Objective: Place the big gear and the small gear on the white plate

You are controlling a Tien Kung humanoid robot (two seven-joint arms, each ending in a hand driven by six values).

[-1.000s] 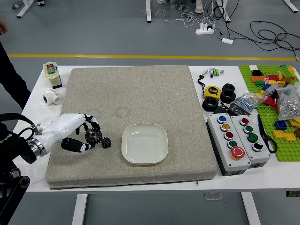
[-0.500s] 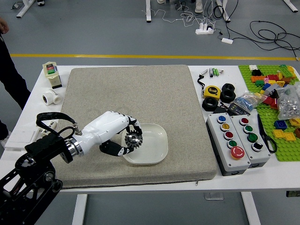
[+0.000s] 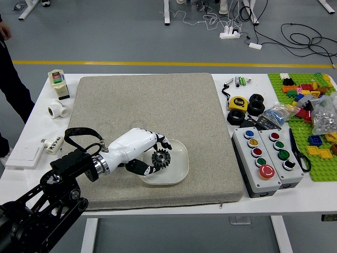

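My left hand (image 3: pixel 162 156) reaches over the left part of the white plate (image 3: pixel 179 171), its fingers closed around the dark big gear (image 3: pixel 160 158). The gear's toothed face points up at the camera, inside the plate's outline; whether it touches the plate cannot be told. The small gear does not show; the white back of the hand and the wrist cover part of the mat left of the plate. My right arm is out of view.
The plate stands on a grey mat (image 3: pixel 152 105). White fittings (image 3: pixel 58 109) and a small bottle-like item (image 3: pixel 59 83) are at left; tape measure (image 3: pixel 238 103), button boxes (image 3: pixel 260 163) and bricks (image 3: pixel 310 100) at right. A person stands at the far left, one hand (image 3: pixel 5 31) hanging away from the table.
The left hand has moved right with the big gear, from the mat to over the plate, shifting slightly further right lately. The small gear, earlier beside it on the mat, has gone from sight.
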